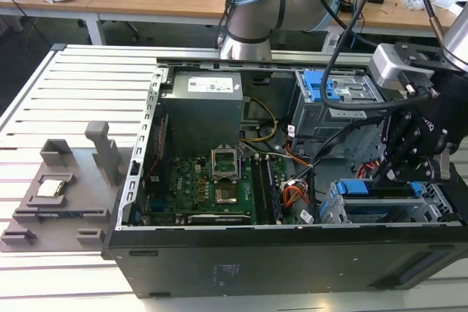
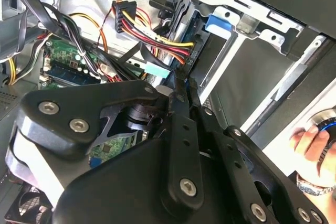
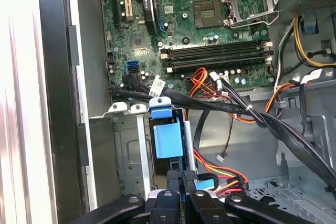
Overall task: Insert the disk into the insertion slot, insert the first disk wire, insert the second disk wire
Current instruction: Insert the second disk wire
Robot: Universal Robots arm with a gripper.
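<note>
Your black gripper [image 3: 184, 182] has its jaws pinched shut on a thin black connector at the rear of the blue-framed silver disk [image 3: 168, 140], already seated in the perforated silver insertion slot [image 3: 128, 150]. Misalignment could bend the plug; nearby orange-and-yellow wires [image 3: 220, 171] may snag.

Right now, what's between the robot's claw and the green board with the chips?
In the first wrist view, black and orange-red wires cross between the gripper and the green board.
</note>
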